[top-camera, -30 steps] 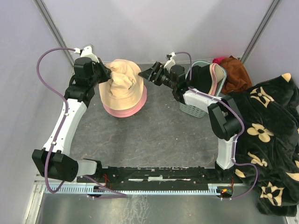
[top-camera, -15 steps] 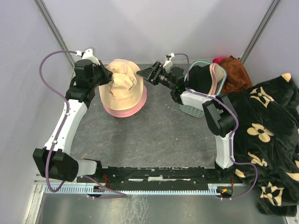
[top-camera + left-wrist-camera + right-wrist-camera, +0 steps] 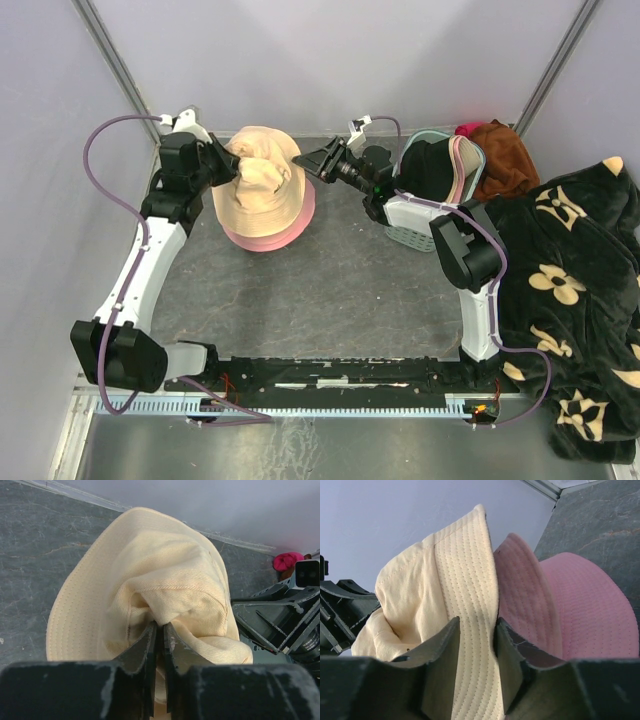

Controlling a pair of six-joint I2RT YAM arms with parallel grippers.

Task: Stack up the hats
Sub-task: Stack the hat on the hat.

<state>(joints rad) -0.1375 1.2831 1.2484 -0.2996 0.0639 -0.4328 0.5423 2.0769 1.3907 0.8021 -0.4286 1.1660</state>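
Note:
A beige hat (image 3: 262, 190) lies crumpled on top of a pink hat (image 3: 292, 232) at the back left of the table. My left gripper (image 3: 237, 165) is at the beige hat's left side, shut on a fold of its crown (image 3: 165, 570); the fingertips (image 3: 160, 625) stand almost together on the cloth. From the right, my right gripper (image 3: 306, 160) reaches the same hat. The raised beige brim (image 3: 462, 565) stands between its half-closed jaws (image 3: 476, 622), with the pink hat (image 3: 580, 610) just behind. More hats (image 3: 455, 170), dark and pink, sit in the teal basket.
The teal basket (image 3: 410, 236) stands right of the right arm's wrist. A rust-brown cloth (image 3: 505, 155) lies to the right of it. A black blanket with beige flowers (image 3: 580, 290) covers the right side. Grey walls close the back.
My right gripper has moved left to the beige hat's brim and its jaws have narrowed around it. The left gripper has stayed on the crown.

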